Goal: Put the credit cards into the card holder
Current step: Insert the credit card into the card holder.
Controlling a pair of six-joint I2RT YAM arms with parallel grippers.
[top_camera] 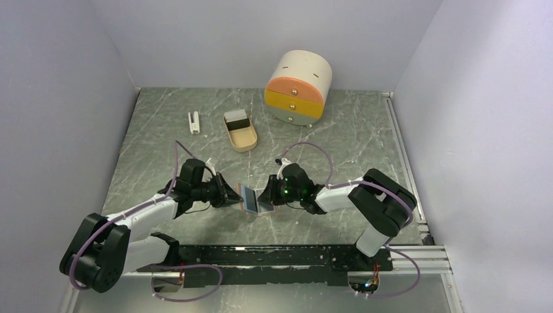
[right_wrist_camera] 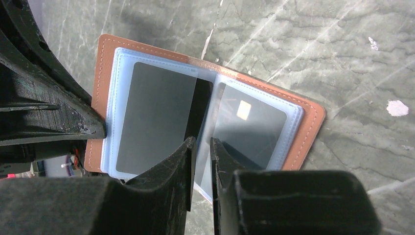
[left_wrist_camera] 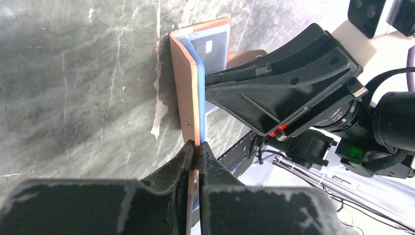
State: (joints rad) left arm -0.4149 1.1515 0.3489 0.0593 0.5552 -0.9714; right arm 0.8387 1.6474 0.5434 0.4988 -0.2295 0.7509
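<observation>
The grey-green marbled tabletop (top_camera: pixel 163 117) carries everything. At its far edge, right of centre, stands a round cream drawer chest (top_camera: pixel 298 87) with one orange and one yellow drawer front. Left of it and a little nearer lies a beige oval tray (top_camera: pixel 246 139) with something grey in its far end. The salmon-pink leather-like card holder (right_wrist_camera: pixel 309 113) is near the middle of the tabletop, between my two arms, opened like a book with its pale blue clear pockets showing. My left claw (left_wrist_camera: pixel 196 146) is pressed tight on the edge of one cover and its blue lining, and that cover stands up at an angle to the other half. My right claw (right_wrist_camera: pixel 201 143) hangs over the open inside, its fingers narrow with a slim gap. A clear pocket leaf (right_wrist_camera: pixel 205 112) runs into that gap, but I cannot tell whether I am pinching it. A dark card (right_wrist_camera: pixel 156 117) sits in the left pocket, and a grey card (right_wrist_camera: pixel 259 132) with a small gold chip sits in the right one. A small white upright block (top_camera: pixel 194 122) stands left of the tray, well apart from the holder.
</observation>
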